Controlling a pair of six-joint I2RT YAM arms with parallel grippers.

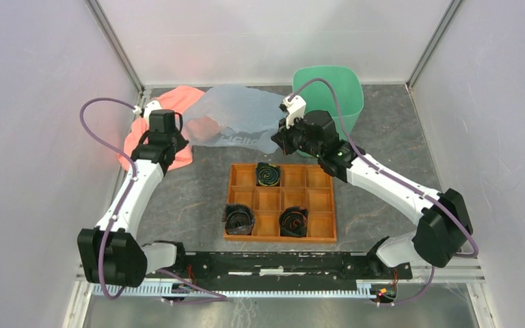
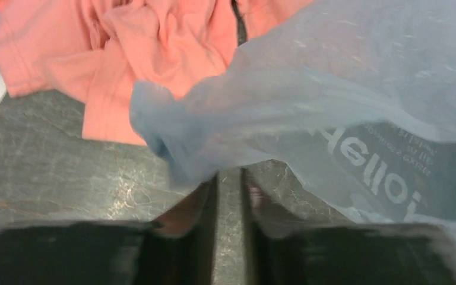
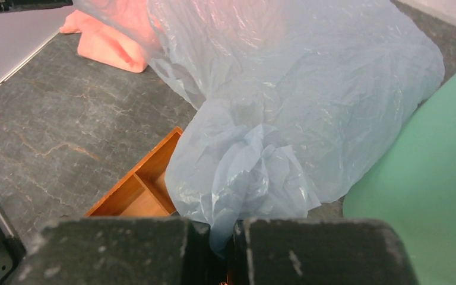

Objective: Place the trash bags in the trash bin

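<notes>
top view looks down from behind; both close wrist views share the bag [image 3: 285,89].

Both arms are extended forward and inward; the left gripper [image 2: 228,181] is closing beside the trash bag [image 1: 236,113] and the right gripper is clamped on it.

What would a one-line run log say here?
right gripper: shut on trash bag | left gripper: grip unclear | trash bin: bag not inside

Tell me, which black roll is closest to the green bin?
The black roll alone in the wooden tray's back row. The other two rolls sit in the front row, farther from the green bin.
</notes>
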